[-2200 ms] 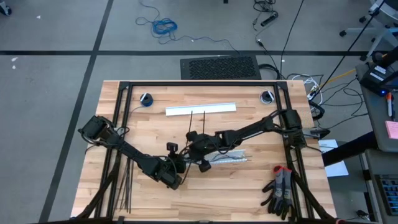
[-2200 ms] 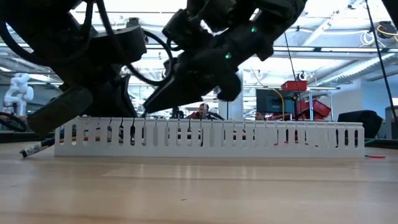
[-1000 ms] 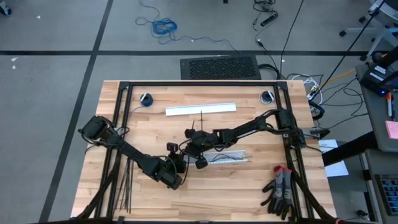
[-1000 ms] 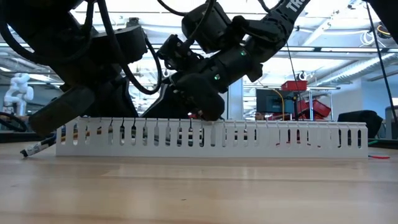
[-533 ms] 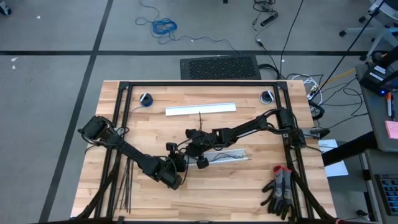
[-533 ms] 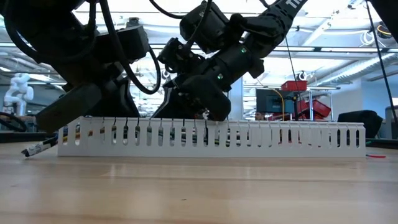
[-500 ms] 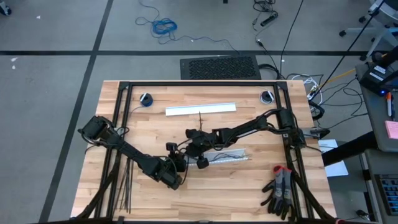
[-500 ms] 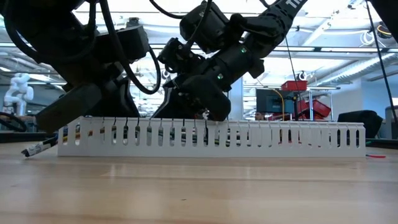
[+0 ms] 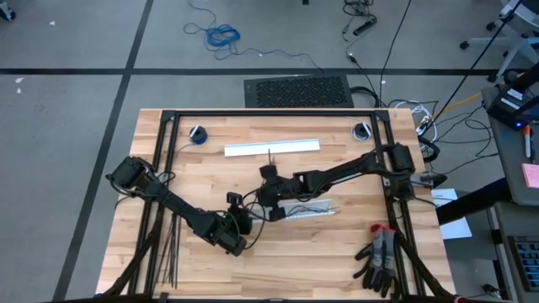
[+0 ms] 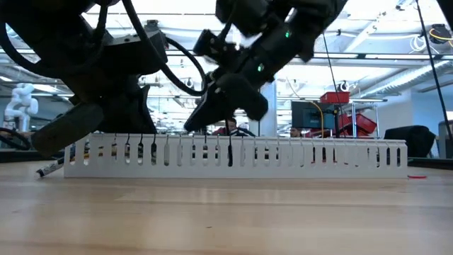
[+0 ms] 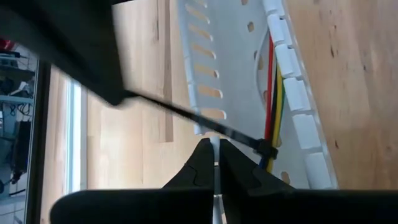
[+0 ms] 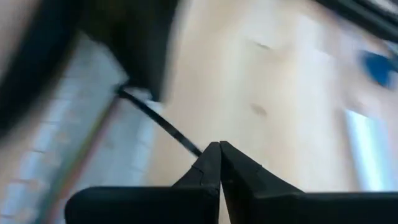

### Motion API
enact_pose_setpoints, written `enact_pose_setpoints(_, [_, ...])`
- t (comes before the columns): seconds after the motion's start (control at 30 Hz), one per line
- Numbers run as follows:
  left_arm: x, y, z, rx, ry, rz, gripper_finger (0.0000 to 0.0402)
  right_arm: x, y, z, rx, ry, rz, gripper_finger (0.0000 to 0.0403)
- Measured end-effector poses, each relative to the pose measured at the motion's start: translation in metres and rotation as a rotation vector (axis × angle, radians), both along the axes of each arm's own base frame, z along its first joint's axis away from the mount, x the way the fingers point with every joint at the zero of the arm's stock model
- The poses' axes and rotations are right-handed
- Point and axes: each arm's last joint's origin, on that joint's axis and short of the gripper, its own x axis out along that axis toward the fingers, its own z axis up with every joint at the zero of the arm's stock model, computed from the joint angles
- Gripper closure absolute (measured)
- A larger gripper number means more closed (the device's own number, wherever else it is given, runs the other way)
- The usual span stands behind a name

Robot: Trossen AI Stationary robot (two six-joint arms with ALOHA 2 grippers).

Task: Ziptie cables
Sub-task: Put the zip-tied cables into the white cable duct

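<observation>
The cables (image 11: 272,109) are thin red, yellow and dark wires lying side by side along a white slotted channel (image 11: 233,74) near the middle of the wooden surface (image 9: 202,172). One black ziptie (image 11: 186,114) is looped round them, its slim tail slanting away. The left hand (image 11: 214,163) is pinched shut on the side wall of the channel, beside the ziptie. The right hand (image 12: 216,160) is shut on the tail. Several spare zipties (image 9: 171,252) lie by the left edge, too close together to count.
</observation>
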Motion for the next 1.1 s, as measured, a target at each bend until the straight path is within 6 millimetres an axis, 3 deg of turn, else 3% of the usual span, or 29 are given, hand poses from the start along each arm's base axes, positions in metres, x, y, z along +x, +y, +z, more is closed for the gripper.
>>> enact_pose_setpoints(0.17, [0.000,0.000,0.000,-0.001,-0.001,0.001,0.0396,-0.021,0.002,0.017,-0.203,0.119,-0.164,0.0403])
enact_pose_setpoints(0.27, [0.000,0.000,0.000,0.000,-0.001,0.001,0.0396,-0.037,0.012,0.032,-0.301,0.185,-0.161,0.0403])
enact_pose_setpoints(0.4, [0.000,0.000,0.000,0.000,-0.001,0.001,0.0395,-0.057,0.033,0.037,-0.440,0.297,-0.100,0.0403])
enact_pose_setpoints(0.5, [0.000,0.000,0.000,-0.001,-0.001,0.002,0.0391,-0.074,0.051,0.030,-0.546,0.338,-0.103,0.0403])
enact_pose_setpoints(0.63, [0.000,0.000,0.000,-0.002,-0.002,0.001,0.0390,-0.100,0.067,0.006,-0.600,0.344,-0.197,0.0403])
enact_pose_setpoints(0.73, [0.000,0.000,0.000,-0.002,-0.003,0.001,0.0389,-0.110,0.075,-0.014,-0.507,0.252,-0.245,0.0403])
enact_pose_setpoints(0.83, [0.001,0.001,0.000,-0.001,0.000,0.001,0.0388,-0.101,0.082,-0.021,-0.313,0.046,-0.191,0.0403])
enact_pose_setpoints(1.0, [0.001,0.001,0.000,-0.001,-0.002,0.004,0.0387,-0.079,0.074,-0.002,0.066,-0.379,0.018,0.0403])
enact_pose_setpoints(1.1, [0.001,0.001,0.000,0.004,0.002,-0.003,0.0387,-0.068,0.060,-0.001,0.164,-0.413,0.062,0.0403])
